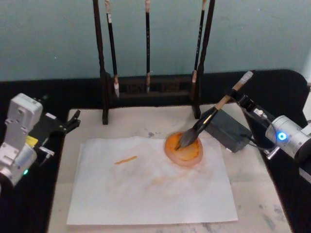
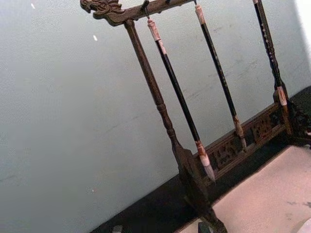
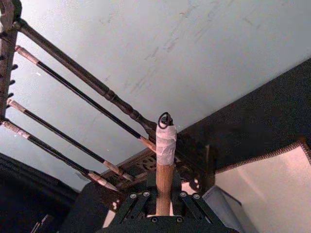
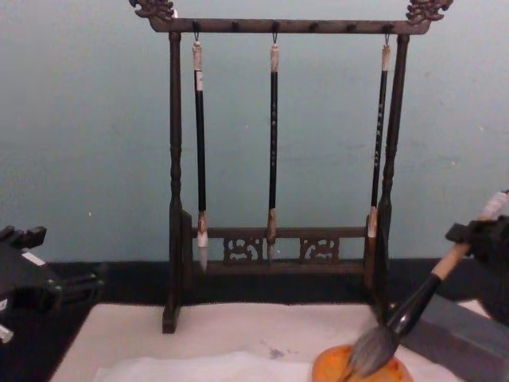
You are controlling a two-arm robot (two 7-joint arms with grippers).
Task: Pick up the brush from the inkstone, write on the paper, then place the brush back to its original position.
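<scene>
Under the brush (image 1: 210, 115) — orange dish (image 1: 187, 159), part-covered

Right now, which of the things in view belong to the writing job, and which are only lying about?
Job: the brush, held by the right end effector; the paper; the dark grey block.
Lying about: the brush rack with three thin brushes; the beige mat; the left end effector, parked at the left.
</scene>
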